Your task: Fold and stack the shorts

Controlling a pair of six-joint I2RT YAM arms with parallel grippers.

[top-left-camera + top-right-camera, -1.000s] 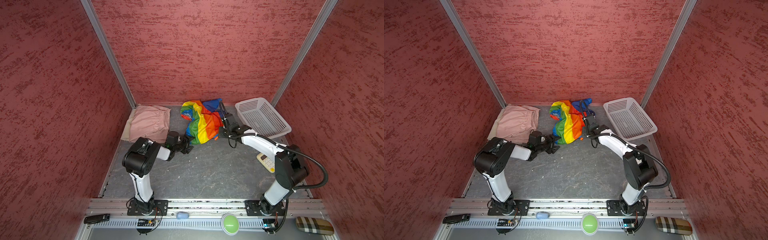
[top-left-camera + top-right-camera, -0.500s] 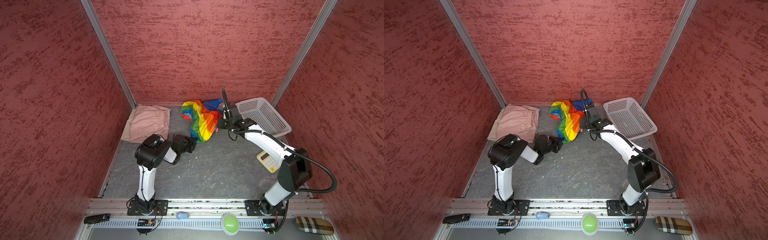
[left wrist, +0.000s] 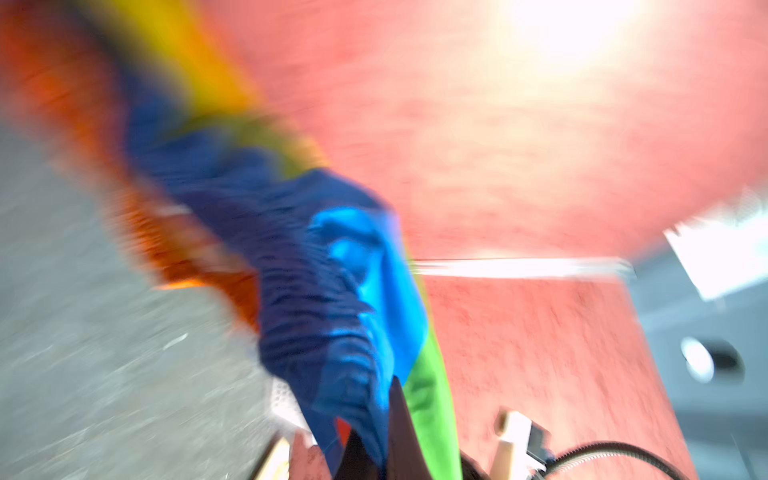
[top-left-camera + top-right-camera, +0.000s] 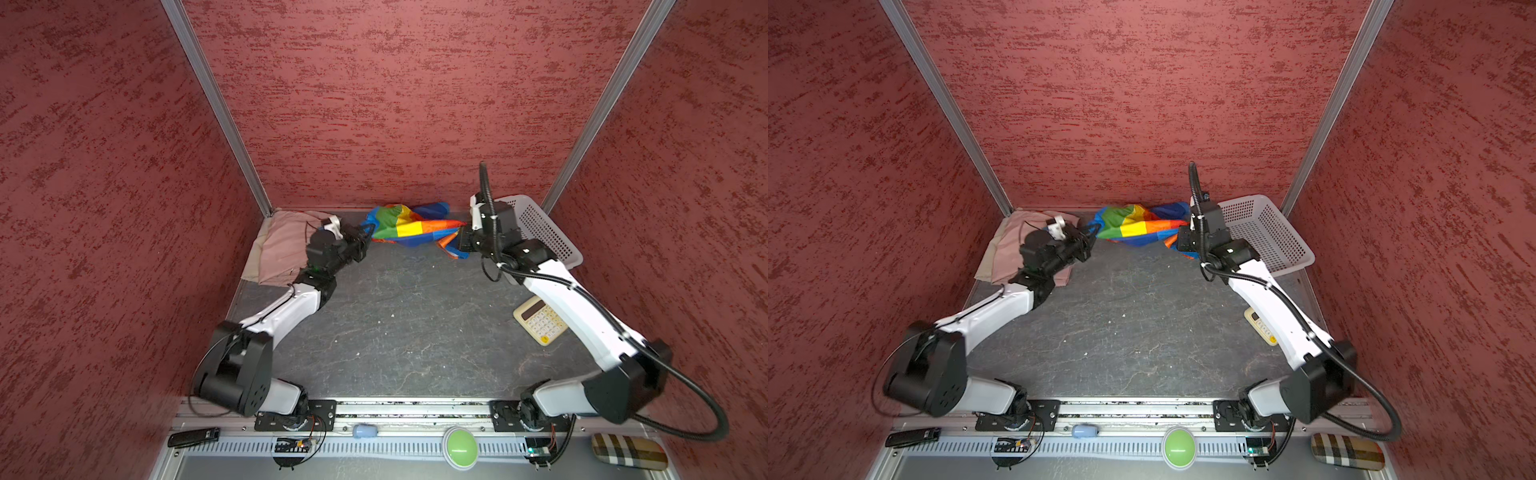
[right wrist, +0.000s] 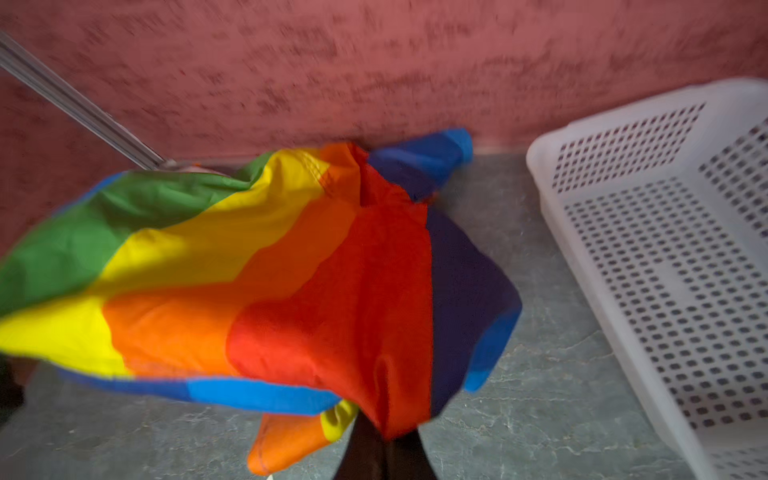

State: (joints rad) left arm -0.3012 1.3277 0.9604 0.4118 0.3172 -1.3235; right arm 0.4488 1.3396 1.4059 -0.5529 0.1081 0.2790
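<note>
Shorts with rainbow stripes point(image 4: 409, 228) hang stretched between your two grippers at the far end of the table point(image 4: 415, 332), seemingly lifted in the middle. Your left gripper point(image 4: 366, 237) is clamped on the blue-green edge and your right gripper point(image 4: 460, 244) on the red-orange end. The pink shorts point(image 4: 286, 245) lie far left on the beige shorts point(image 4: 250, 272). Recommendation: draw the cloth toward the open near side, hold both ends level and taut, and lay it flat before folding. Stay off the basket point(image 4: 552, 237) at far right.

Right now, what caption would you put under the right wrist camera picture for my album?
Right pincer clamping the rainbow-striped shorts beside a white perforated basket.
</note>
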